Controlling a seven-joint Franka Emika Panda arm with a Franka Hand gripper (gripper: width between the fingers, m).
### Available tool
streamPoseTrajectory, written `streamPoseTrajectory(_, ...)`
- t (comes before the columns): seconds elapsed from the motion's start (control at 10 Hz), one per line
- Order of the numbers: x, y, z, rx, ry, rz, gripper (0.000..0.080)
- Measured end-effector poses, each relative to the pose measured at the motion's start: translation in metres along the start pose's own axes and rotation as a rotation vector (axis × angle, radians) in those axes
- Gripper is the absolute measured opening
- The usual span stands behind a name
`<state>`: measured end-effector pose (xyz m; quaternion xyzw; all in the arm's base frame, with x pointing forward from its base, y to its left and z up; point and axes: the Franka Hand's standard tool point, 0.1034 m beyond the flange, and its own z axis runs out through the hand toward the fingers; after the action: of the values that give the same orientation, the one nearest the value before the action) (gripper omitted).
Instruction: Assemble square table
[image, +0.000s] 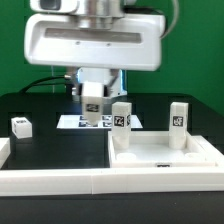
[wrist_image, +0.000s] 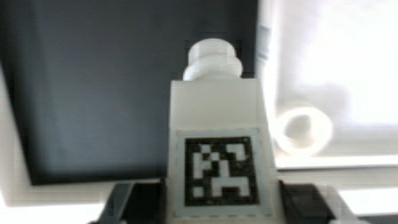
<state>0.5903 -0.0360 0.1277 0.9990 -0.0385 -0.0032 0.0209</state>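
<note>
Wrist view: gripper (wrist_image: 214, 198) clamped tight on a tagged leg (wrist_image: 217, 120), screw tip outward.
Held leg (image: 93, 100): near the marker board (image: 72, 122).
Square tabletop (image: 165, 158): exterior view's right, two upright legs (image: 121, 117) on it.
Fourth leg (image: 21, 126): lying at exterior view's left.

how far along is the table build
The first leg and second leg stand upright on the tabletop; whether they are screwed tight cannot be told. The tool grips the third leg, not yet on the slab. The fourth leg lies loose at the exterior view's left.
</note>
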Motion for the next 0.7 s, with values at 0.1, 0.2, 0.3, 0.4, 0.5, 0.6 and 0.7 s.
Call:
streamPoseTrajectory(0.1,0.002,-0.012,0.003,-0.003,0.009,-0.021,0.0291)
streamPoseTrajectory(0.2,-0.004,-0.014,0.009,-0.008,0.001,-0.029,0.0291)
streamPoseTrajectory(0.3,-0.005,-0.013,0.009,-0.006,-0.001,-0.025,0.0291)
streamPoseTrajectory(0.4,-0.005,-0.013,0.009,-0.006,-0.001,-0.026,0.0291)
streamPoseTrajectory(0.5,-0.005,-0.014,0.010,-0.006,-0.002,-0.027,0.0291)
streamPoseTrajectory(0.6,-0.006,-0.024,0.011,-0.002,0.008,-0.018,0.0291)
streamPoseTrajectory(0.7,-0.005,-0.040,0.010,0.005,0.009,-0.010,0.0291)
